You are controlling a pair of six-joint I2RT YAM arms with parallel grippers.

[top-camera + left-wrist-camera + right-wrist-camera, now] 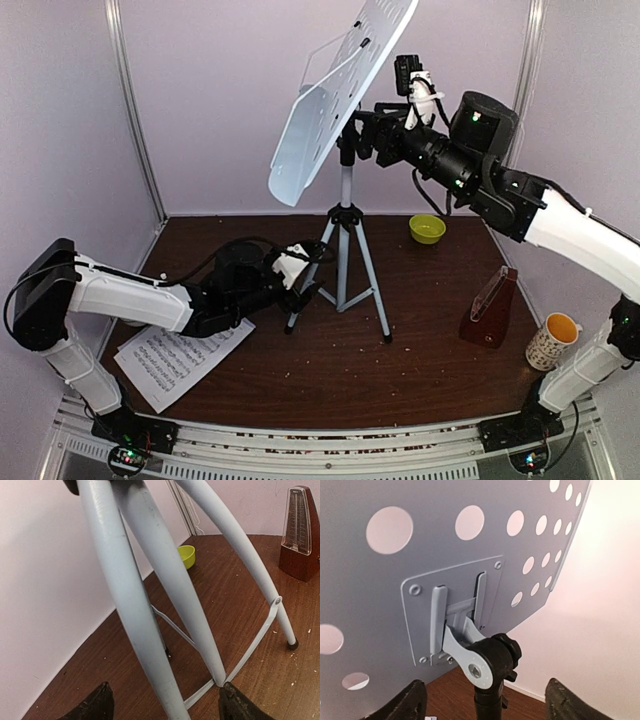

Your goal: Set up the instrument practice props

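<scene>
Standing on surface [420, 370]: silver tripod [369, 280], white desk [335, 90] tilted atop.
Metronome [490, 310]: right, upright (cover on).
Sheet music [180, 362]: flat, front left.
Left tool [305, 292]: released, straddling a tripod leg.
Right tool [365, 132]: released, behind the desk's bracket [452, 607].

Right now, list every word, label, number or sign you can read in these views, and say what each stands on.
No text reads clearly in any view.
On the sheet music: printed notes, too small to read.
On the metronome: scale marks behind the clear cover, too blurred to read.
On the mug: a pattern only, no legible words.
</scene>
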